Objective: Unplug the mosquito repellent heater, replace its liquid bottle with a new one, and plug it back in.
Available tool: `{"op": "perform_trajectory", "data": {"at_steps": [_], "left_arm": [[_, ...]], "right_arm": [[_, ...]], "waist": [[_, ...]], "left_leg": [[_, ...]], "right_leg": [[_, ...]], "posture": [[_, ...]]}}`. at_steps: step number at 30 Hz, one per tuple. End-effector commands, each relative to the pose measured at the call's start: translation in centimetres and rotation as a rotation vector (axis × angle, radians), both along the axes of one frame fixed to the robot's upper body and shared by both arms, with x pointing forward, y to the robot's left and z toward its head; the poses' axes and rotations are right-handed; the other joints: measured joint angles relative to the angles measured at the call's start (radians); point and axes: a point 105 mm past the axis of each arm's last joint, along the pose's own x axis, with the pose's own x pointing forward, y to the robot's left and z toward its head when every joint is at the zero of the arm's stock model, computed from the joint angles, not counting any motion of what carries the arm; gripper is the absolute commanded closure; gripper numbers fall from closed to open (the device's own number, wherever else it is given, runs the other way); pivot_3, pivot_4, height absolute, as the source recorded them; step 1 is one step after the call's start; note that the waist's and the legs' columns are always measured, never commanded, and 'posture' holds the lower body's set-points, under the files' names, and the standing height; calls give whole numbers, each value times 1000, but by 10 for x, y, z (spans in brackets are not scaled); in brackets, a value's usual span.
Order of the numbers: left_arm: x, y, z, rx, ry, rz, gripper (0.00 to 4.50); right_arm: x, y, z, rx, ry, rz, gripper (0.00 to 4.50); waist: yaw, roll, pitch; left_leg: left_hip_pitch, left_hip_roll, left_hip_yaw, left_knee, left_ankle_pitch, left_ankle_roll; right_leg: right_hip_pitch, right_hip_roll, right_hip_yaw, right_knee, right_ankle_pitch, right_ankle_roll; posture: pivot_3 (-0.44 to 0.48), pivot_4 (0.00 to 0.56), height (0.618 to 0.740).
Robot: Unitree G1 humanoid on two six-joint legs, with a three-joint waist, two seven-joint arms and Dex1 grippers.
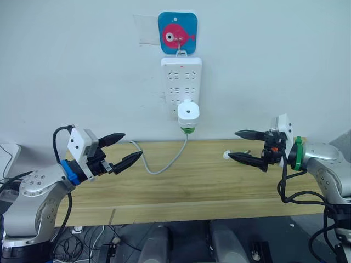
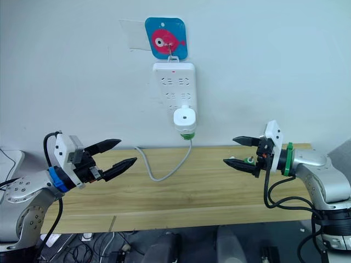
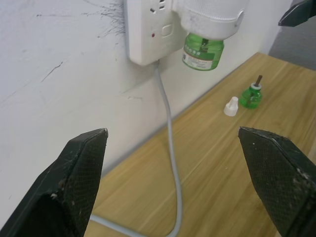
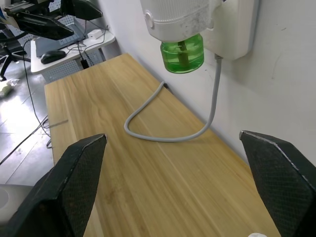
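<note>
Left eye view gives us the small white rounded plastic mosquito repellent heater (image 1: 188, 113), plugged into the lower part of the tall white multi-socket power strip (image 1: 181, 79) that hangs on the pale wall under a blue square hook plate with a pink fish (image 1: 177, 33). A green liquid bottle (image 3: 202, 52) sits screwed in beneath the heater. The strip's grey cable (image 1: 164, 159) loops down onto the light wooden table (image 1: 192, 186).

Our left gripper (image 1: 122, 150) hovers over the table's left part, its black fingers spread apart and holding nothing. Our right gripper (image 1: 240, 145) hovers at the right side, fingers likewise apart and empty.

From the left wrist view we see a second small green bottle with a dark wick (image 3: 252, 95) standing on the table, and just beside it what may be a small white cap (image 3: 230, 106).
</note>
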Motion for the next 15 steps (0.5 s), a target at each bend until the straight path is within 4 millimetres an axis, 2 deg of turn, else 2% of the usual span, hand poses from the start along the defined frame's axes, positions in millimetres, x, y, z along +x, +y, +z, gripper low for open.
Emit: {"op": "perform_trajectory", "data": {"at_steps": [1,8,15], "left_arm": [[-2,-5,7,29,-33,-14,50],[0,-7,5,25,-19,-17,50],[-1,-8,13,4,-34,-39,50]], "right_arm": [[-2,2,11,1,-54,12,0],[-1,2,14,5,-57,0,0],[-2,4,15,7,-51,12,0]], "waist": [[1,0,0],[2,0,0],[2,0,0]], "left_leg": [[0,0,0,0,0,0],[0,0,0,0,0,0],[0,0,0,0,0,0]], "right_leg": [[0,0,0,0,0,0],[0,0,0,0,0,0],[0,-1,0,0,0,0]], "posture": [[2,203,740],[-18,211,740],[-13,210,740]]}}
